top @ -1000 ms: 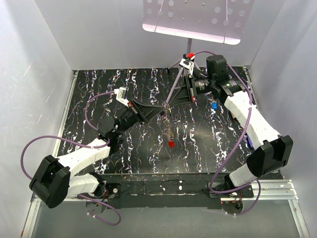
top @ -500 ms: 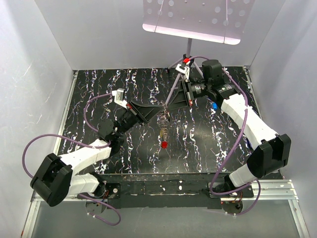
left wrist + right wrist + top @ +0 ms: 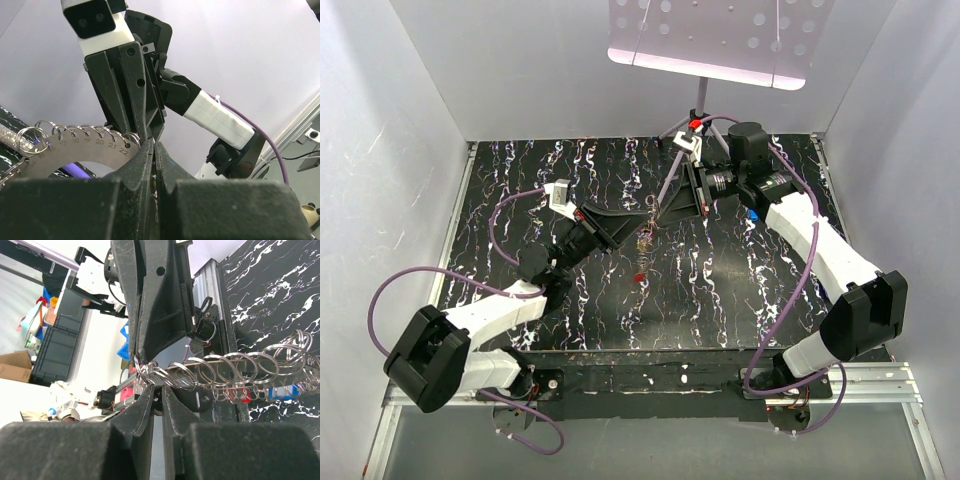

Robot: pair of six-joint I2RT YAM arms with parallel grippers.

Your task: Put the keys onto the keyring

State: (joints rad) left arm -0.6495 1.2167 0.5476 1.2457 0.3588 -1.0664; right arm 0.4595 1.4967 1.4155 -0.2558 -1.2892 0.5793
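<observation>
My left gripper (image 3: 153, 146) is pressed fully together, pinching the end of the keyring (image 3: 85, 157), a curved, numbered metal strip hung with wire rings. My right gripper (image 3: 157, 390) faces it tip to tip. Its fingers stand a narrow slit apart, and the end rings sit just above their tips; I cannot tell whether they touch the metal. Both my arms reach forward and inward, and the two grippers meet just in front of the stand (image 3: 700, 95), by its near-left leg. The keyring hangs from that meeting point as a strand dropping on the side away from the stand, with a red piece (image 3: 640, 275) at its lower end.
</observation>
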